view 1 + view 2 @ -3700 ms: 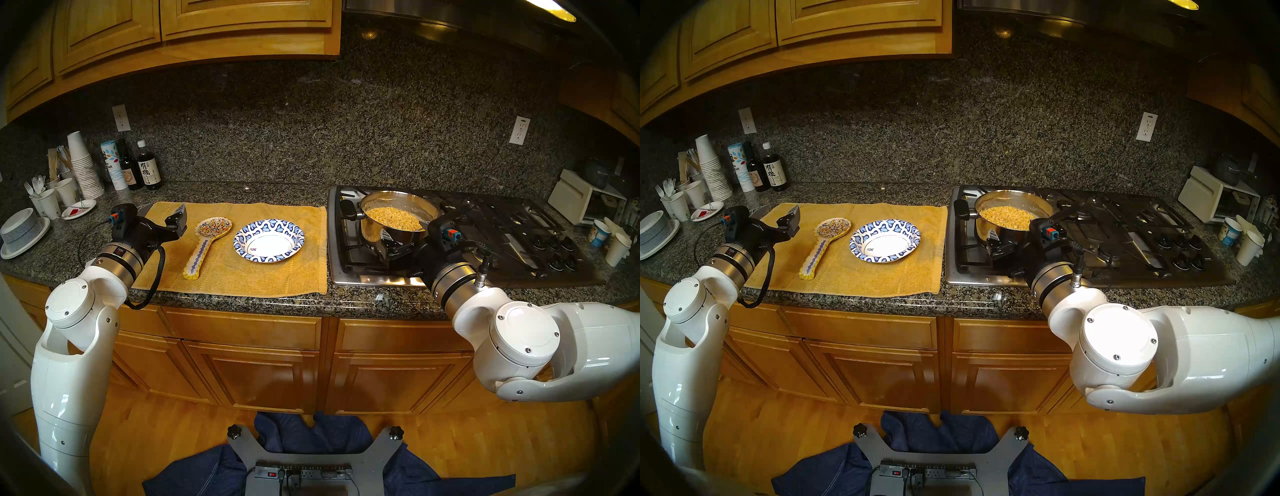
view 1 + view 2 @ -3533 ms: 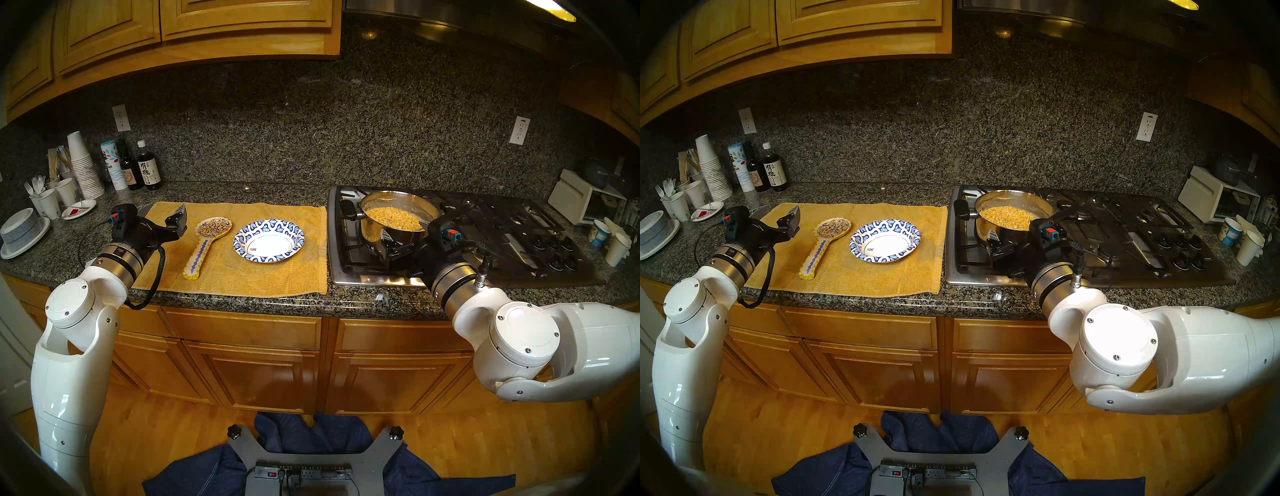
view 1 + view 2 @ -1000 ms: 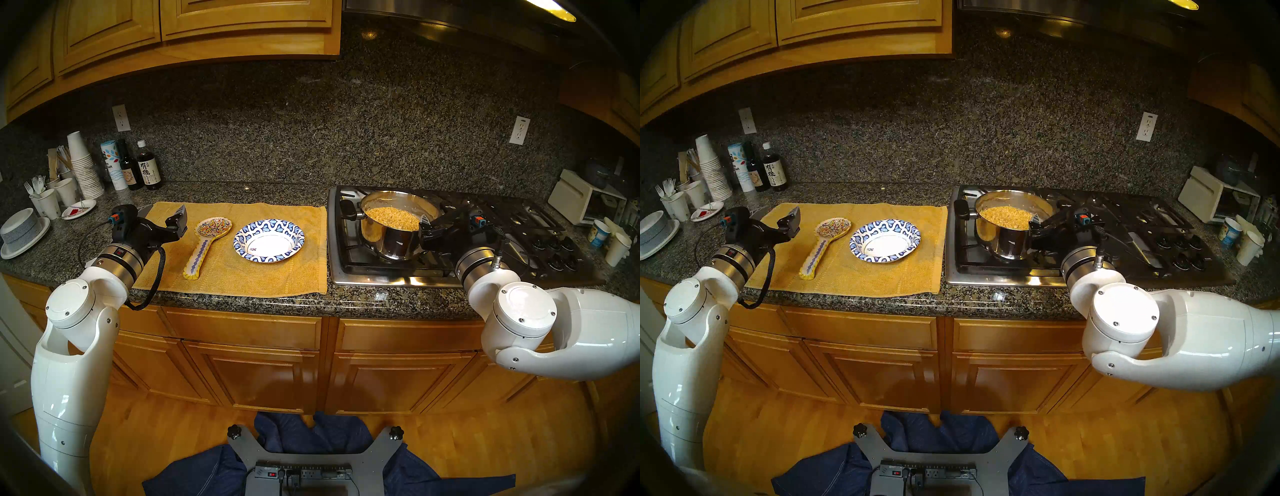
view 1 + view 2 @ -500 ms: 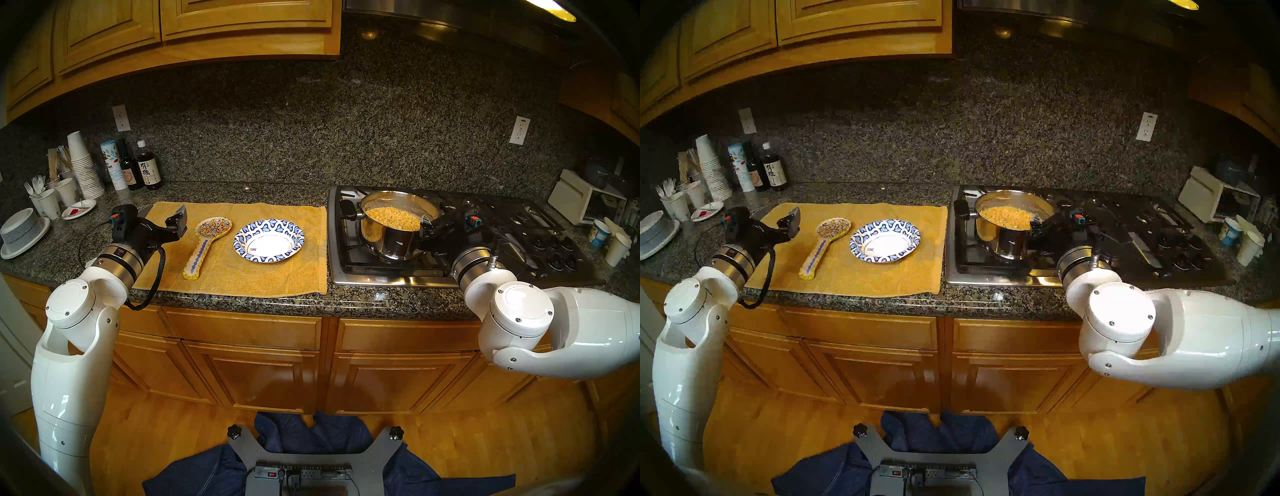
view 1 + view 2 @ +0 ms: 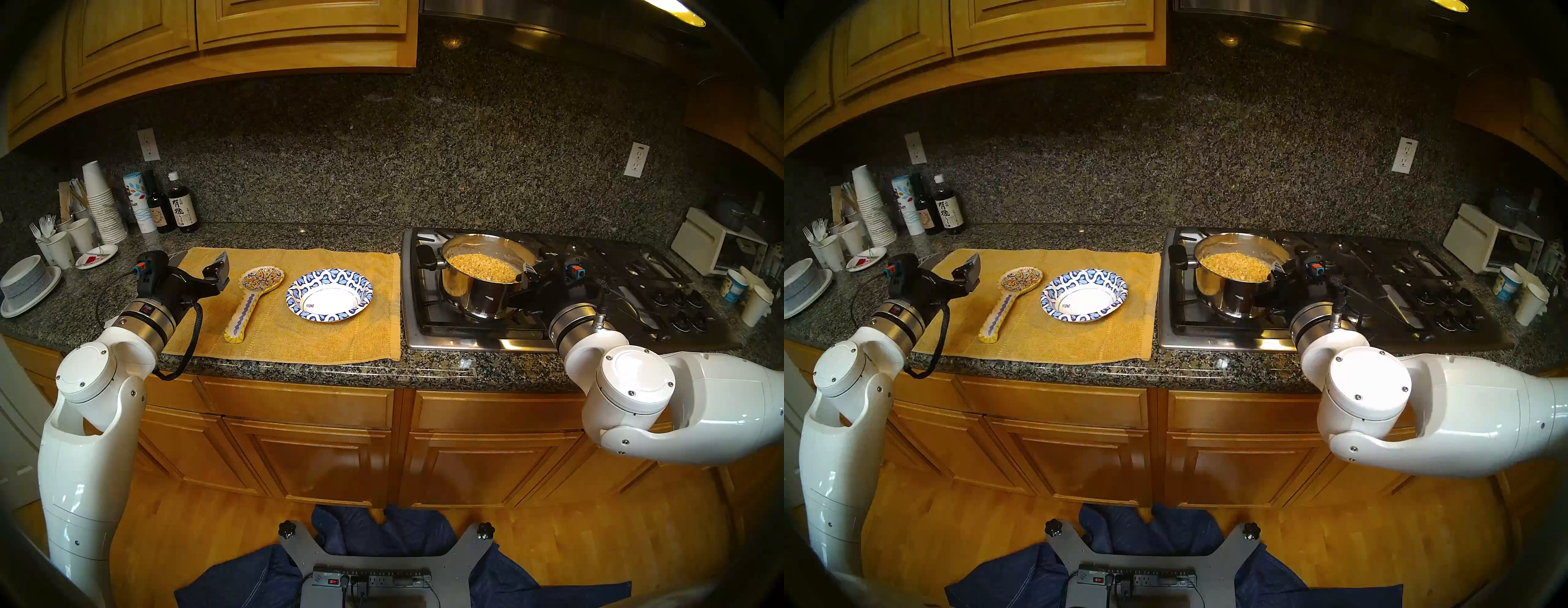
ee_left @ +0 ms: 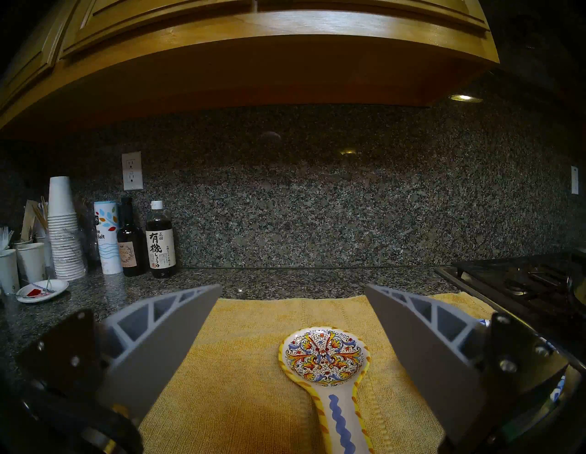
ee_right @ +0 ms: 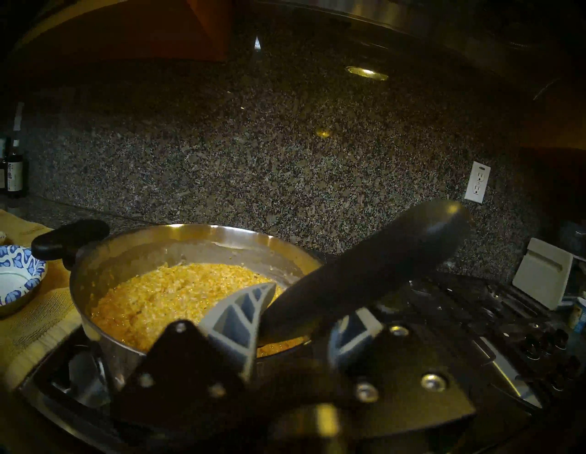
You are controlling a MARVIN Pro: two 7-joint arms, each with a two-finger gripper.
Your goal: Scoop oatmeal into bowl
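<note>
Steel pot [image 5: 483, 280] stands on the gas cooktop [image 5: 466, 335], and the tan-yellow oatmeal [image 7: 177, 295] is all inside it. Half a second earlier the right gripper [image 7: 298, 320] was at the pot's right rim with its jaws wide; now the wrist view shows the two grey fingers [image 7: 241, 314] drawn in around a black handle [image 7: 364, 272] that leans out of the pot toward the right. They seem to pinch it, though I cannot tell if the closing is complete, because the far finger is mostly hidden behind the handle. The handle's lower end goes down into the pot and is not visible, so I cannot say whether it is a spoon or a ladle.

I judge that the tool is now being taken, and lifting a portion is the next step. The paper bowl [image 5: 329, 296] with blue leaf rim waits on the yellow towel [image 5: 297, 339], left of the cooktop, and its white centre has no oatmeal yet.

The left gripper [image 6: 293, 295] has not changed: its jaws are spread wide, holding nothing, above the painted ceramic spoon rest [image 6: 323, 358].
</note>
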